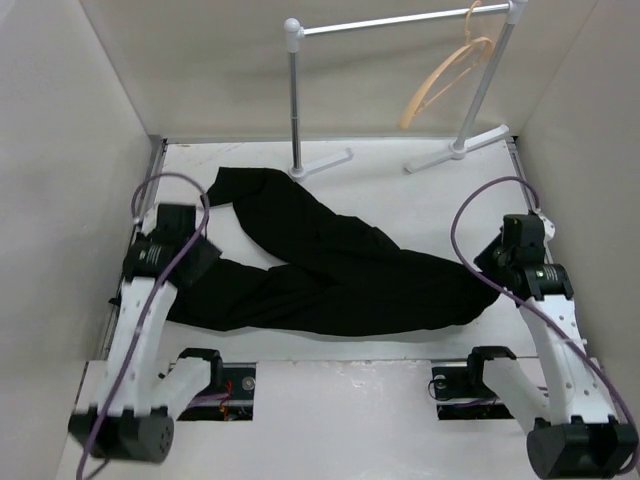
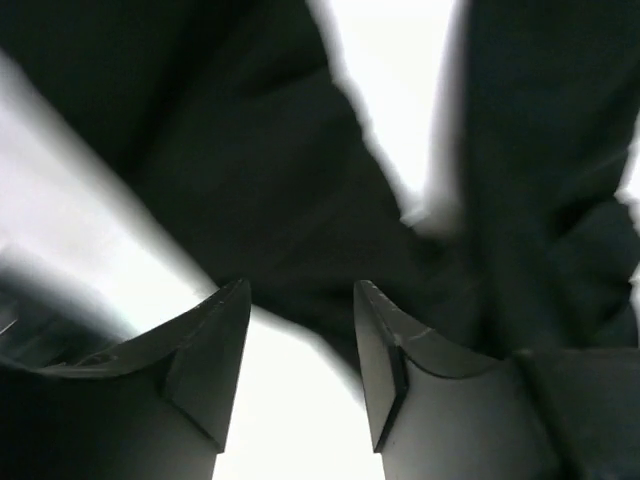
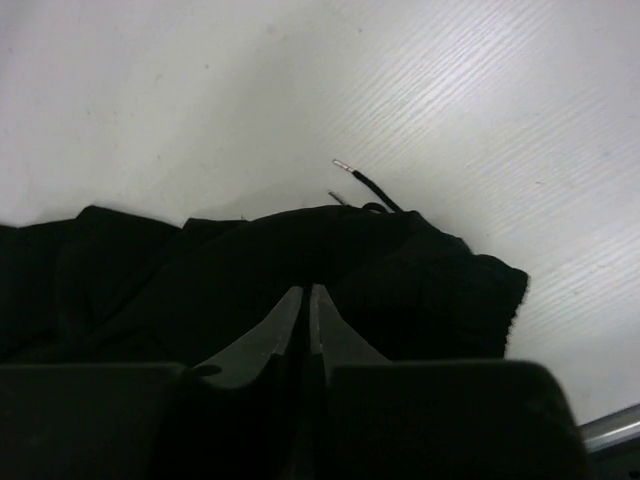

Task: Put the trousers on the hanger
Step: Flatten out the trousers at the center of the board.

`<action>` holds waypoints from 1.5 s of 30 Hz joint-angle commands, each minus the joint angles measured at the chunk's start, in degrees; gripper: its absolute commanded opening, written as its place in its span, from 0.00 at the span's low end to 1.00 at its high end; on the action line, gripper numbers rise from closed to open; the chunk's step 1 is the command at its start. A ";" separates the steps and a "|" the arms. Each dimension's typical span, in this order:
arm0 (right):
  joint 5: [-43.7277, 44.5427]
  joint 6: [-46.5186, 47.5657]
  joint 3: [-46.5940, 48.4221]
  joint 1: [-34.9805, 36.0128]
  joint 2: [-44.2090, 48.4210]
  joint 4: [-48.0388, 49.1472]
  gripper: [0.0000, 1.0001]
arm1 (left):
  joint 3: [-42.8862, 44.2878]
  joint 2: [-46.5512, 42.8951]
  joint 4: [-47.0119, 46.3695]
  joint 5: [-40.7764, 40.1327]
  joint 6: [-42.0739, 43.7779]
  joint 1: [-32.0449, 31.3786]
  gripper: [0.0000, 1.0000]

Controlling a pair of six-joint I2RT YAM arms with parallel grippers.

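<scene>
The trousers [image 1: 330, 280] lie crumpled on the table [image 1: 400, 200] on the near side of the rack [image 1: 295, 100], legs spread apart in a V. Judged soft, limp and light: they will sag and slide unless held at a firm edge. The waistband end, where a drawstring [image 3: 365, 185] shows, is the sound hold. The right gripper [image 3: 305, 292], near-right of the rack, has its jaws together, empty above the waistband end. The left gripper [image 2: 302, 300], near-left of the rack, stands with jaws apart over fabric. The hanger [image 1: 445, 80] hangs from the rack's rail, at its right end.
</scene>
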State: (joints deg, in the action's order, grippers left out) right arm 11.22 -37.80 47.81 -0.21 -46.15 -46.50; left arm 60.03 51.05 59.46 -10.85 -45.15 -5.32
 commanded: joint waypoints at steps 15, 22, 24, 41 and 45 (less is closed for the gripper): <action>-4.72 -5.87 -6.68 16.94 -0.87 6.60 0.70 | 29.17 62.49 -38.98 6.64 -2.40 8.35 0.47; -4.72 -6.85 -7.91 19.76 -1.13 7.13 0.70 | 35.77 70.94 -41.09 6.02 -3.54 8.71 0.26; -3.23 -7.28 -9.31 19.24 -0.87 6.86 0.68 | 35.07 69.90 -42.14 5.93 -3.98 9.14 0.11; -3.14 -8.88 -4.50 10.28 0.80 4.57 0.73 | 31.03 48.44 -37.32 2.24 -4.60 22.77 0.08; -2.70 -7.46 -2.20 3.08 -4.37 11.58 0.77 | 31.11 52.30 -35.12 2.06 -4.51 23.03 0.26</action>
State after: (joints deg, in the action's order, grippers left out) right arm 7.11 -47.05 42.89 6.74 -47.81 -41.41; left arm 92.36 99.24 19.84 -8.91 -49.65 17.91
